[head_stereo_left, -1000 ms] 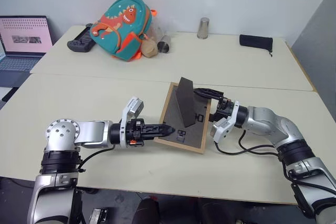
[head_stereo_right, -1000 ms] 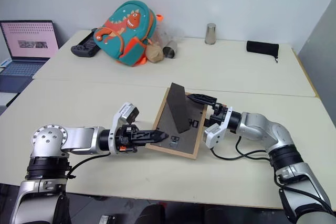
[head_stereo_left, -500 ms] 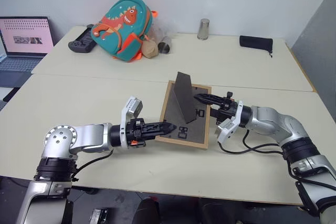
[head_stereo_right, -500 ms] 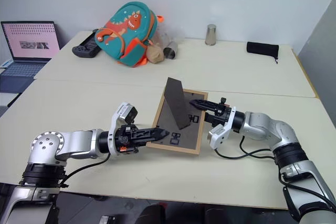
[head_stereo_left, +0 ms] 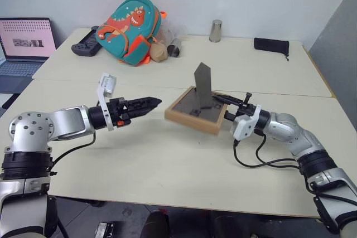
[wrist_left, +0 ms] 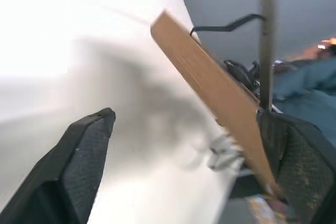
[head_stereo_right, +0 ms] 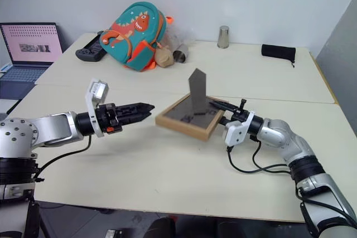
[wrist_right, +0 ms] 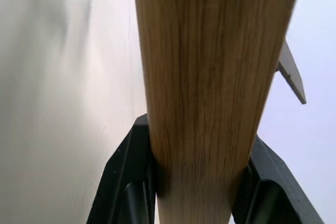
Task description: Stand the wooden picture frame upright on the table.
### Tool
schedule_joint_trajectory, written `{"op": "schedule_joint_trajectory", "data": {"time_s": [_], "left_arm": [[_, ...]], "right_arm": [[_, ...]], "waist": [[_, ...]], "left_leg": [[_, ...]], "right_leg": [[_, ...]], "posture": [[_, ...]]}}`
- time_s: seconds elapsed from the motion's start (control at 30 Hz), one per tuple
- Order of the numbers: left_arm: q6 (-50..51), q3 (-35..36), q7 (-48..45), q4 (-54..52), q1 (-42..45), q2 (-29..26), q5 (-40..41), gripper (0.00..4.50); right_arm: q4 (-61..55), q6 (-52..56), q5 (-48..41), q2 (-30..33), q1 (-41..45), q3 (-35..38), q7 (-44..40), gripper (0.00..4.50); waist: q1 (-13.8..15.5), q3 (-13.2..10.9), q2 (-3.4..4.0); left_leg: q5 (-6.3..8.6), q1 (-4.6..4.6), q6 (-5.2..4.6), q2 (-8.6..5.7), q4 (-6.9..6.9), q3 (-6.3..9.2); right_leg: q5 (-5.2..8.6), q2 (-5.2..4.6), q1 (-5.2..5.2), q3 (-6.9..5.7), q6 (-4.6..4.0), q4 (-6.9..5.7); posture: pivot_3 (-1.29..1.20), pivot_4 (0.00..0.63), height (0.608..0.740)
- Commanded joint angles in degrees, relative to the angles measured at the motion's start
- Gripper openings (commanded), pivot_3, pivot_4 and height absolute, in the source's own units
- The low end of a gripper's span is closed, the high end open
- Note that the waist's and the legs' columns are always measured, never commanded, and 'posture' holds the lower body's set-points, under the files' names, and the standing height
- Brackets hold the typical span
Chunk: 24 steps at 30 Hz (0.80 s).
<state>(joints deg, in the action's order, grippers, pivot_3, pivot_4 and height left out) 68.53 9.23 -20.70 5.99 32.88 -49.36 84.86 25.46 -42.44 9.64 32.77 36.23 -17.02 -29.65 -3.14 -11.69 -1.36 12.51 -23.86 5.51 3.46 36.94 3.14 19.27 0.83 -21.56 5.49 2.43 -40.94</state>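
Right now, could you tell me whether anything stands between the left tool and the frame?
Nothing visible does. The left tool hangs open above bare table, a gap away from the frame, which the right tool grips by its edge.

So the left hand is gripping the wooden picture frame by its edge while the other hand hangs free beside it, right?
Wrong hand. The right hand grips the wooden picture frame by its edge; the right wrist view shows its fingers clamped on the wood. The left hand hangs free beside it, open.
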Motion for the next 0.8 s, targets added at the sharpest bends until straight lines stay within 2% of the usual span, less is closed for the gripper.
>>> {"op": "schedule_joint_trajectory", "data": {"time_s": [0.03, 0.17, 0.27, 0.43, 0.6, 0.8], "left_arm": [[-8.0, -1.9, -0.2, -14.8, -3.5, -1.2, -14.5, 4.5], [-18.7, -4.4, 2.0, -23.3, -7.4, 0.7, -30.4, 4.5], [-25.1, -5.5, 1.4, -27.8, -10.2, 2.8, -37.8, 4.5], [-30.3, -6.0, 1.6, -29.9, -14.5, 6.8, -46.2, 4.5], [-29.6, -4.5, -0.1, -29.7, -15.3, 8.6, -47.1, 4.5], [-29.5, -3.3, 0.6, -29.0, -16.5, 10.1, -50.1, 4.5]], "right_arm": [[-9.1, 25.7, -21.4, -3.4, 0.7, 3.0, -13.2, 1.33], [-13.7, 48.4, -33.1, -6.6, 2.5, 6.4, -16.9, 1.33], [-13.0, 57.9, -37.6, -9.7, 4.4, 8.7, -17.4, 1.33], [-1.1, 58.1, -36.0, -15.0, 8.0, 11.0, -18.4, 1.33], [8.8, 56.6, -34.2, -16.8, 8.1, 12.4, -21.5, 1.33], [10.4, 56.7, -32.5, -18.2, 5.6, 13.0, -22.0, 1.33]], "waist": [[0.0, 0.0, 0.01], [0.3, 0.0, 0.01], [0.4, 0.0, 0.01], [0.3, 0.0, 0.01], [0.6, 0.0, 0.01], [0.5, 0.0, 0.01]], "left_leg": [[0.0, 0.0, 0.01, 0.02, -0.01, -0.01], [0.0, 0.0, 0.01, 0.06, -0.02, 0.04], [0.08, 0.01, -0.15, 0.04, -0.02, 0.01], [0.12, -0.03, -0.21, 0.01, -0.06, -0.07], [0.13, -0.14, -0.22, 0.0, -0.09, -0.06], [0.13, -0.1, -0.23, 0.01, -0.09, -0.09]], "right_leg": [[0.0, 0.0, 0.0, 0.01, 0.0, 0.01], [0.0, 0.04, -0.01, -0.05, 0.0, -0.03], [-0.01, 0.06, -0.02, -0.02, -0.01, -0.03], [-0.01, 0.06, -0.09, 0.03, -0.01, 0.04], [-0.01, 0.06, -0.2, 0.0, -0.01, 0.06], [-0.01, 0.07, -0.18, 0.02, -0.01, 0.03]], "posture": [[0.0, 0.15, 0.74], [0.0, 0.15, 0.74], [0.0, 0.15, 0.74], [0.0, 0.15, 0.74], [0.0, 0.15, 0.74], [0.0, 0.15, 0.74]]}}
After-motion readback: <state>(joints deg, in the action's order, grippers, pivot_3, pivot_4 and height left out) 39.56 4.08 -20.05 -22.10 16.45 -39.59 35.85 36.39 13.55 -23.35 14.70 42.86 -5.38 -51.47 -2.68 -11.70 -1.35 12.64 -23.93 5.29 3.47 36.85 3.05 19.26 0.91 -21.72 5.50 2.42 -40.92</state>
